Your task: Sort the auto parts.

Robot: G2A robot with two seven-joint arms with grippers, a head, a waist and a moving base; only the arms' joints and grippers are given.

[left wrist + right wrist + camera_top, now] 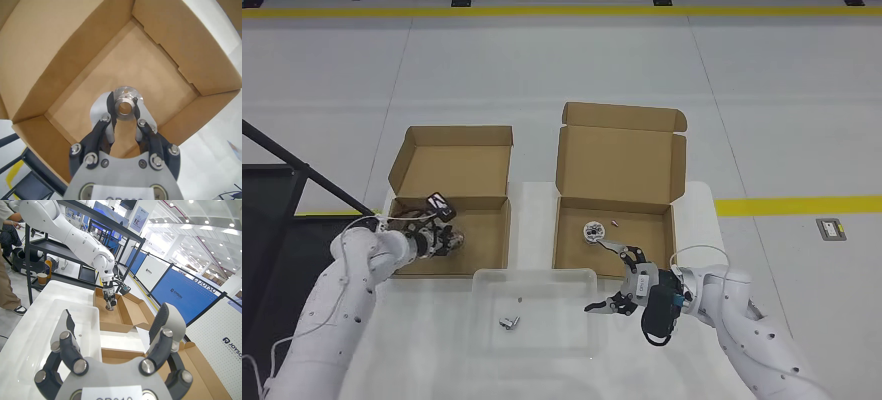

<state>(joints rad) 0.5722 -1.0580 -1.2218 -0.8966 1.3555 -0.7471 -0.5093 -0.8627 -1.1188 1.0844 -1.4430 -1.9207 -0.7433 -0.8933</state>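
Note:
My left gripper (pixel 123 108) is shut on a silver flanged bushing (pixel 124 106) and holds it at the left cardboard box (pixel 79 62); I cannot tell whether it touches the floor. From above, this gripper (pixel 447 240) is over the left box (pixel 482 235). The right gripper (pixel 604 278) is open and holds nothing, at the border between the clear tray (pixel 552 290) and the right box (pixel 652 240). In its own view the right gripper (pixel 115 311) hangs wide open above the tray (pixel 47 336). A small metal part (pixel 509 322) lies in the tray.
A round metal part (pixel 593 232) and a tiny piece (pixel 614 220) lie in the right box. A small bit (pixel 80 335) lies on the tray floor. Both box lids stand up at the far side. A black rack (pixel 56 251) with a bottle and cup stands beside the table.

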